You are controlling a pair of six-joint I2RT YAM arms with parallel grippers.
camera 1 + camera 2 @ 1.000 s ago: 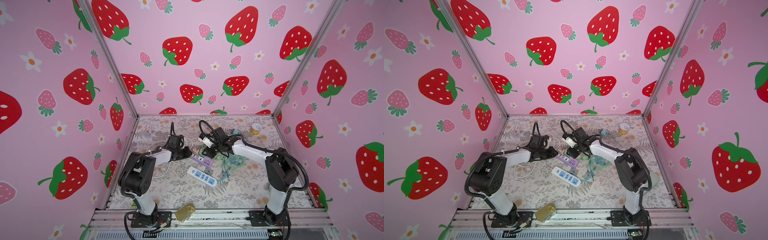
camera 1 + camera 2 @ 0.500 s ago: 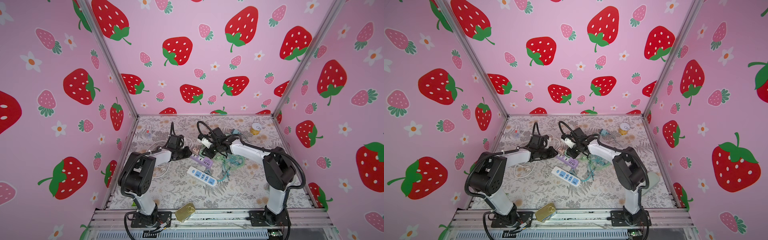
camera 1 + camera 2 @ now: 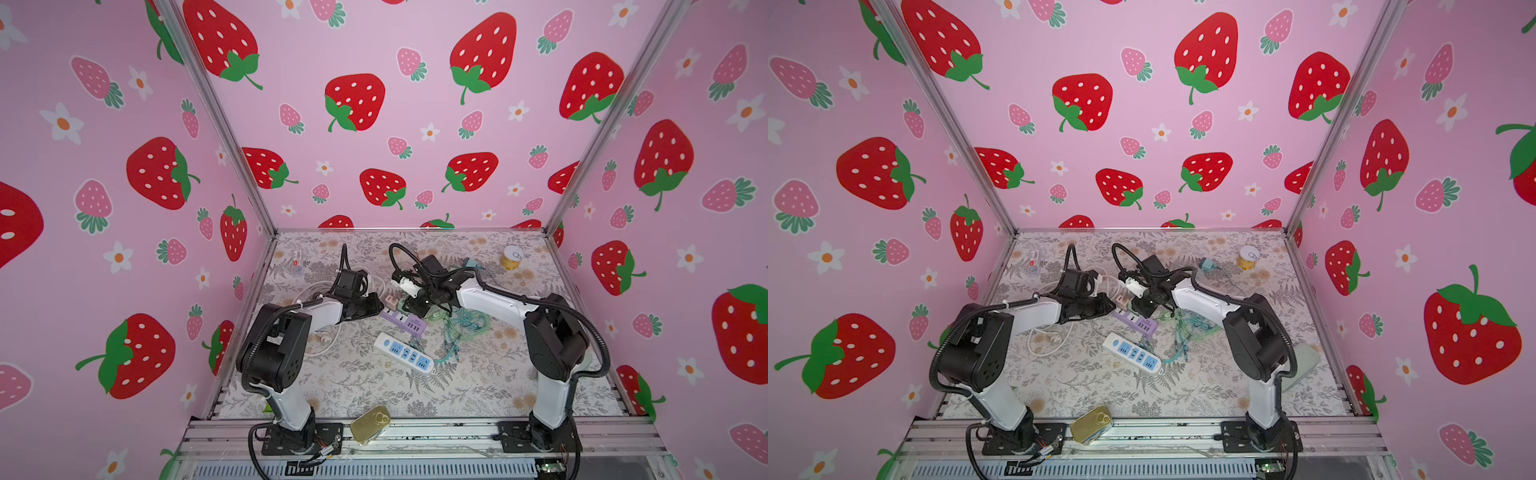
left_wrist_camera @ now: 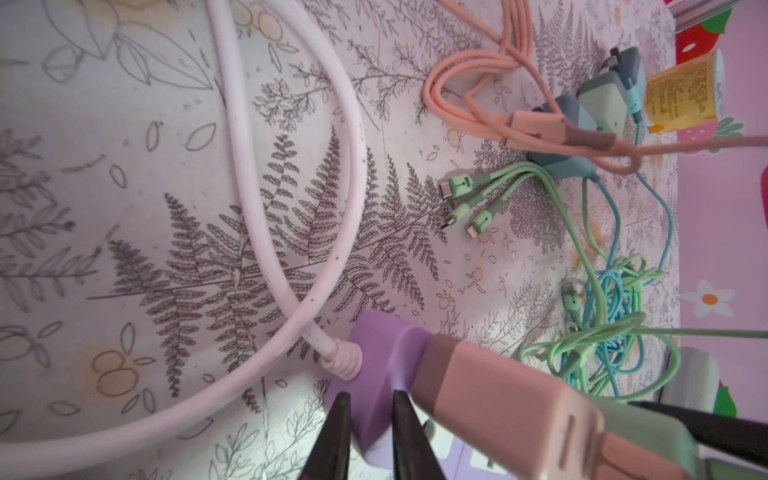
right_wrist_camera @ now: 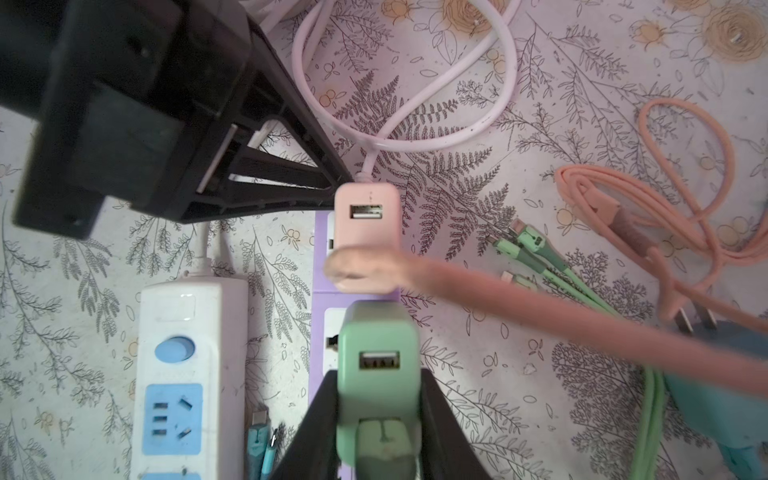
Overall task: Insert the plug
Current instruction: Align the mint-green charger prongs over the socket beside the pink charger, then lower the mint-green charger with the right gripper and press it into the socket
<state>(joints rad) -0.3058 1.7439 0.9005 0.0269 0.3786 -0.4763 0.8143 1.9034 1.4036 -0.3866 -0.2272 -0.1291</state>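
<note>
A purple power strip [image 3: 403, 322] lies mid-table, with a pink adapter [image 5: 368, 232] plugged in at its cable end. My left gripper [image 4: 368, 399] is shut on that end of the purple strip [image 4: 382, 345], beside the white cable's exit. My right gripper [image 5: 376, 374] is shut on a green plug [image 5: 376, 349], a square adapter with a USB port. The plug stands on the strip's face right next to the pink adapter. Its prongs are hidden. In both top views the two grippers [image 3: 376, 301] [image 3: 409, 309] meet over the strip [image 3: 1136, 323].
A white power strip [image 3: 404, 354] with blue sockets lies alongside, nearer the front. Green cables [image 3: 461, 328] tangle to the right, and a pink cord [image 5: 582, 316] crosses close over the pink adapter. A yellow roll [image 3: 512, 257] stands at the back right. A gold tin [image 3: 370, 424] rests on the front rail.
My right wrist has shifted very slightly with the green plug in its grip. The left arm and the purple strip have stayed put.
</note>
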